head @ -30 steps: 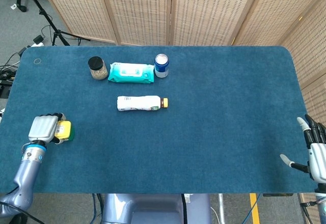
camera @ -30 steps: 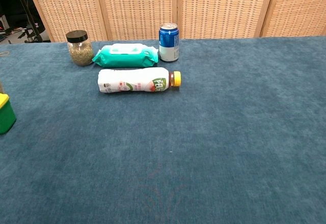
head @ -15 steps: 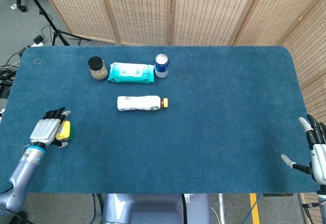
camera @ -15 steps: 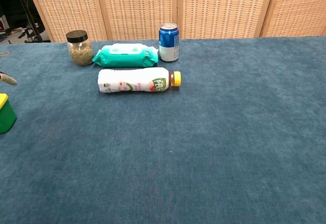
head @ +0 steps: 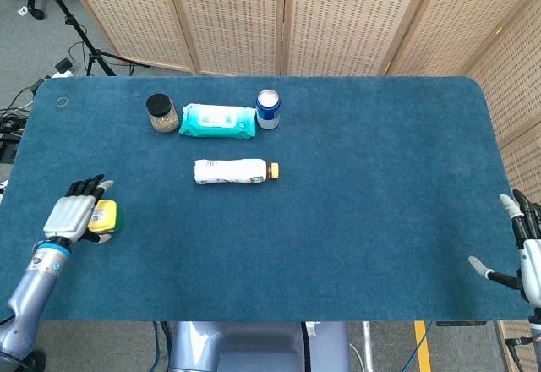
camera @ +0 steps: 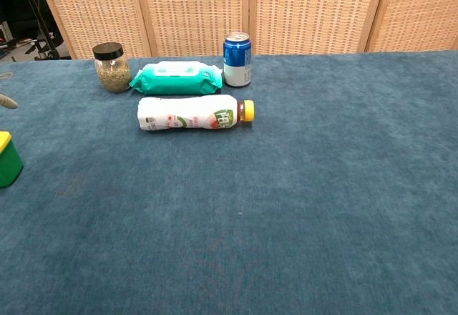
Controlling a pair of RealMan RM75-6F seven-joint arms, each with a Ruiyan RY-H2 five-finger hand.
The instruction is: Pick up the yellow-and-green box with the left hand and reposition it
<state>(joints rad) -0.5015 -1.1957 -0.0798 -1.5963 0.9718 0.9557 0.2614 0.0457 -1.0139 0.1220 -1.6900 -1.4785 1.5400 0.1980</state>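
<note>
Head view: left hand [head: 71,216] spread beside yellow-and-green box [head: 106,217], seemingly apart

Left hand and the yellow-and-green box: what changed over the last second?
The left hand let go of the yellow-and-green box: its fingers, wrapped over the box a second ago, are now spread, and the hand has eased back to the box's left. The box sits on the table about where it was. The right hand and other items stayed put.

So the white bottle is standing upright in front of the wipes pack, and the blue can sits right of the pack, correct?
Not quite: the white bottle lies on its side, cap pointing right, as the chest view shows. It is in front of the wipes pack, and the blue can sits right of the pack.
</note>
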